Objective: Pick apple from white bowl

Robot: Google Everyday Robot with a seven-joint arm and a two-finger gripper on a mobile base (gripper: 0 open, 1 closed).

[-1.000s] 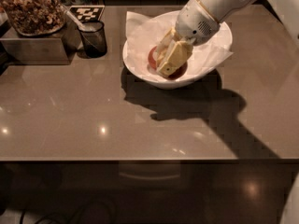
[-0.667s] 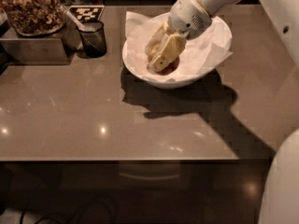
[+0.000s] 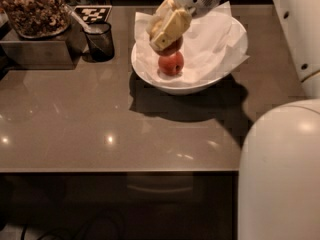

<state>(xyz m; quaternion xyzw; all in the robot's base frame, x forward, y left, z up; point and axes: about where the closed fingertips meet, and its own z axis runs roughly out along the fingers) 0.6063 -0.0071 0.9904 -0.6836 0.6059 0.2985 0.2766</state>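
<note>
The white bowl (image 3: 186,87) stands at the back middle of the counter, lined with crumpled white paper (image 3: 215,34). My gripper (image 3: 167,43) hangs over the bowl's left half, above the paper. Its cream fingers (image 3: 170,24) are shut on the apple (image 3: 175,48), a dull brownish-red round shape that shows only below the fingers and is lifted off the lining. A second, redder apple (image 3: 171,63) lies in the bowl just beneath it. The two look close together; I cannot tell if they touch.
A small dark cup (image 3: 100,41) with a spoon stands left of the bowl. A clear container of brown snacks (image 3: 32,11) on a metal stand fills the back left corner, with a marker tag (image 3: 92,13) behind the cup. My white body (image 3: 280,169) blocks the front right.
The gripper has risen out of the bowl and drawn back with the apple in it. The redder apple stays in the bowl.
</note>
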